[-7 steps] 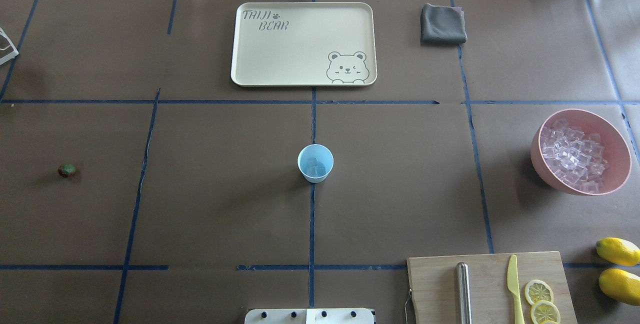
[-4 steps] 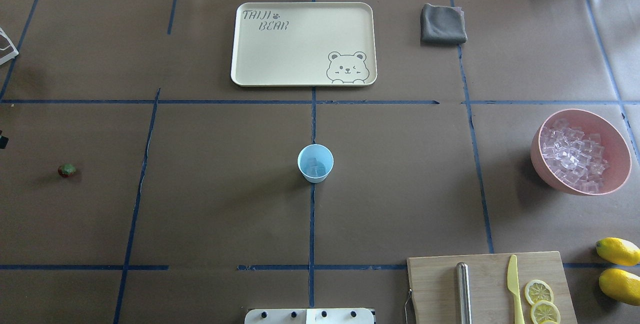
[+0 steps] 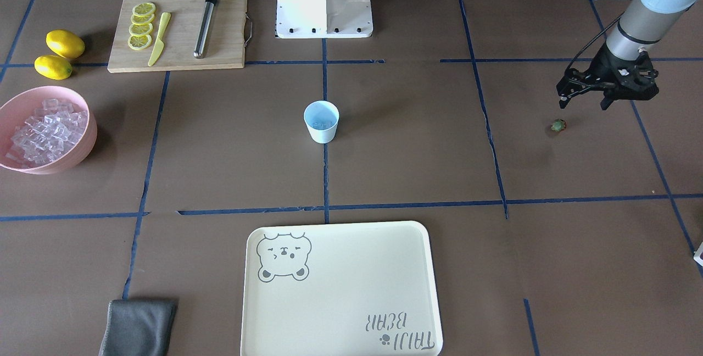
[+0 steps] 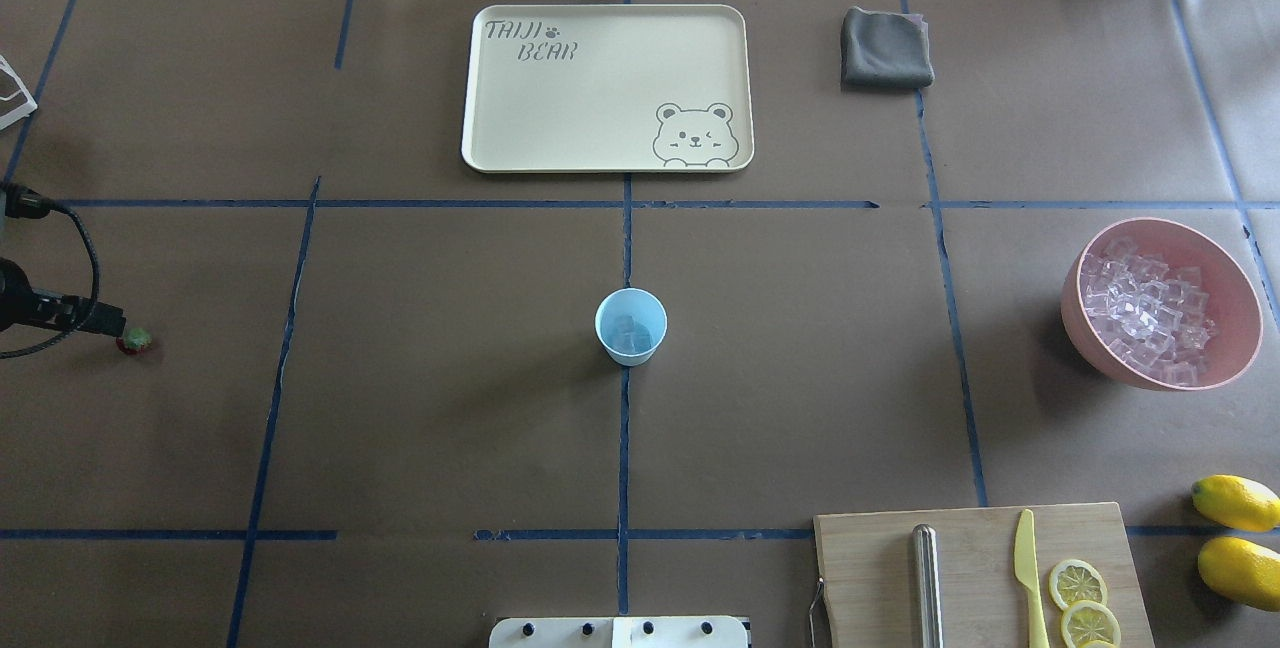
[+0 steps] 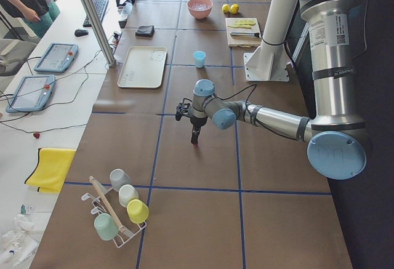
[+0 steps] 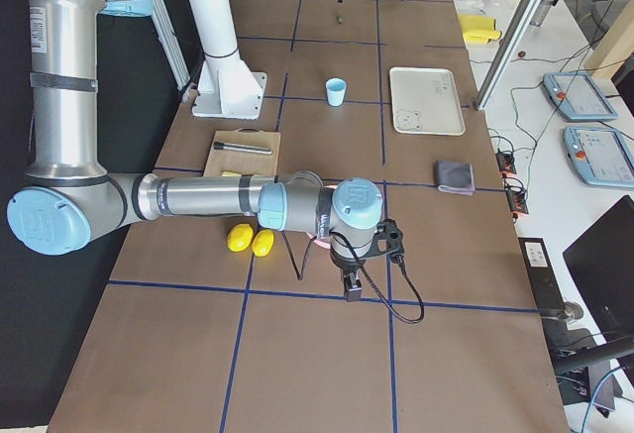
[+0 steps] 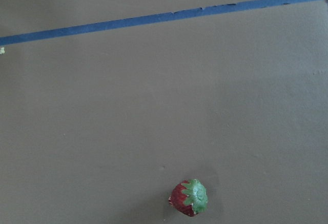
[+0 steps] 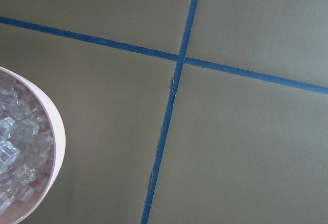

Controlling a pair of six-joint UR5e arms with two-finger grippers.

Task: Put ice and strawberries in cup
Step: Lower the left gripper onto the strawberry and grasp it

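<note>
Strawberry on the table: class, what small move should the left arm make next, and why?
Probably slide the left gripper sideways until it is centred over the strawberry. Its jaws stand open and empty, beside the berry rather than around it, and the cup already holds ice.

Far to the robot's left of the cup (image 4: 632, 356), the overhead view's edge cuts the left gripper (image 4: 75, 314): only one black finger and a cable show. Whether its tip covers part of the strawberry (image 4: 137, 339) is too small to tell. The ice (image 4: 628, 332) inside the cup is too blurred to count. The right gripper (image 6: 350, 292) shows only in a side view, so how its fingers stand I cannot tell. Far to the robot's right of the cup, the wrist view's edge cuts the pink bowl (image 8: 57, 119). Nearer the robot than the cup, the bottom edge cuts the cutting board (image 4: 870, 568) and the knife (image 4: 1028, 568).
</note>
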